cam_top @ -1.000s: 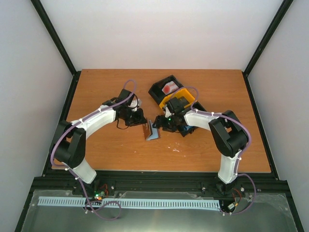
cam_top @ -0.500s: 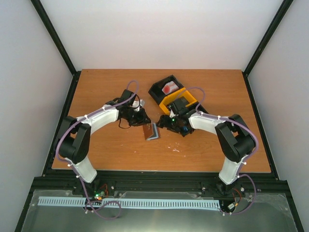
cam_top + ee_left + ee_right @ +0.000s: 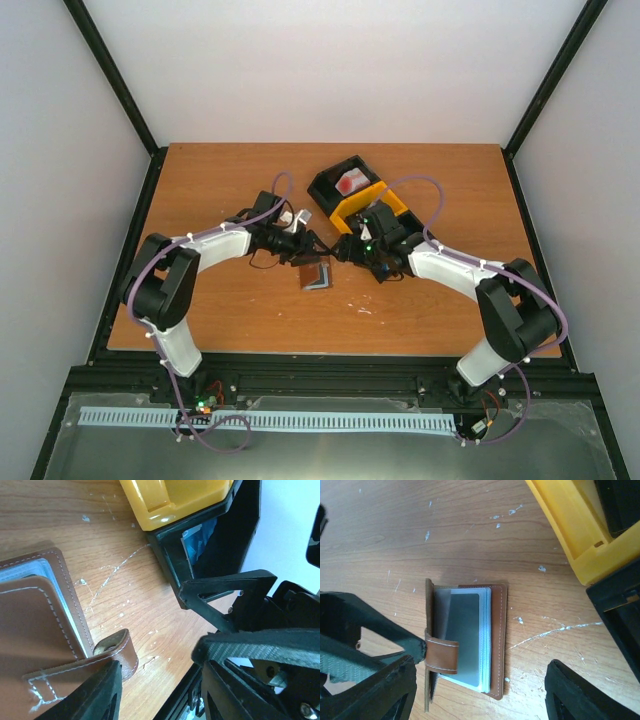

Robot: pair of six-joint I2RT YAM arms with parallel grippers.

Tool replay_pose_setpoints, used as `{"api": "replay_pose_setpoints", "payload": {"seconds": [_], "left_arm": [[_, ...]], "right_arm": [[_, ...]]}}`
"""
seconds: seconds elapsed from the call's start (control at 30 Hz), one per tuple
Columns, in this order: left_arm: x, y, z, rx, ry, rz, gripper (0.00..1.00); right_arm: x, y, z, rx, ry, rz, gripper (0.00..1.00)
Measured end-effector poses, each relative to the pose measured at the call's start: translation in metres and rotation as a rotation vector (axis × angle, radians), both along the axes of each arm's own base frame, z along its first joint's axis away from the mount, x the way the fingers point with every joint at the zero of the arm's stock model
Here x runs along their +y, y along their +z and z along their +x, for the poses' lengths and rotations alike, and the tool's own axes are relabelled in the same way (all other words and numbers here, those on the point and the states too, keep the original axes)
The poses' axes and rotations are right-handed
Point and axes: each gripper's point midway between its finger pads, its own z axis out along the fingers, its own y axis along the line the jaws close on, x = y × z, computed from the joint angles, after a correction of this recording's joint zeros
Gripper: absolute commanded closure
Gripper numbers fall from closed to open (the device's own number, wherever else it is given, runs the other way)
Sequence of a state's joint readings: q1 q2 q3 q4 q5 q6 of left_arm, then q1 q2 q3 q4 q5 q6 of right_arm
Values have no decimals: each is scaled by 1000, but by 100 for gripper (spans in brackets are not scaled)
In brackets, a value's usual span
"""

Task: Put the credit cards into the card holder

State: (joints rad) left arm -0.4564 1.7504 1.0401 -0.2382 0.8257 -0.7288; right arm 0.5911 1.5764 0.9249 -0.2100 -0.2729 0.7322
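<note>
The brown card holder (image 3: pixel 496 630) lies open on the table, pale sleeves up, a dark grey face in the top sleeve; its cover stands on edge with the strap (image 3: pixel 442 652) folded over. In the top view the card holder (image 3: pixel 316 274) sits just in front of the left gripper. My left gripper (image 3: pixel 160 692) is open, one of its fingers (image 3: pixel 95 695) against the cover beside the strap (image 3: pixel 117 650). My right gripper (image 3: pixel 480 700) hovers open above the holder. Blue credit cards (image 3: pixel 197 536) show in the tray's black compartment.
The black-and-yellow tray (image 3: pixel 385 195) stands just behind the grippers, with a red-and-white item (image 3: pixel 348 183) in its far black compartment. The right gripper's finger (image 3: pixel 225 592) is close in front of my left wrist. Scratched wooden table (image 3: pixel 250 310) surrounds the holder.
The left gripper has shifted right toward the holder and opened from shut. The right arm has pulled back and stretched out, its gripper staying open near the holder.
</note>
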Motion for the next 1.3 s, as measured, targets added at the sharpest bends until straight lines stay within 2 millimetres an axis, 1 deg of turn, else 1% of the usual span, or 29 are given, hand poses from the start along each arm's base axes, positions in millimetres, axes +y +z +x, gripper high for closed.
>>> {"api": "replay_pose_setpoints", "payload": {"seconds": [0.17,0.33,0.53,0.63,0.7,0.8,0.87,0.97,1.17,1.3], "left_arm": [[0,-12,1,23,2,11,58],[2,-14,3,17,12,28,60],[4,-18,6,3,26,51,63],[5,-19,7,-1,34,63,66],[6,-20,8,-5,37,69,68],[7,-21,10,-10,44,80,69],[8,-23,11,-14,51,90,70],[10,-25,12,-19,60,105,70],[18,-34,10,-15,83,151,70],[25,-34,9,-26,104,185,70]], "right_arm": [[4,-1,-3,-17,61,-4,37],[9,-3,-10,-73,188,-33,42],[19,-4,-18,-183,361,-91,45],[25,-17,-25,-210,434,-144,45],[30,-31,-29,-213,475,-191,46],[30,-46,-31,-219,510,-253,48],[27,-51,-27,-233,512,-293,50],[23,-53,-18,-262,499,-341,51],[27,-45,-1,-328,467,-358,54],[25,-42,6,-355,436,-375,57]]}}
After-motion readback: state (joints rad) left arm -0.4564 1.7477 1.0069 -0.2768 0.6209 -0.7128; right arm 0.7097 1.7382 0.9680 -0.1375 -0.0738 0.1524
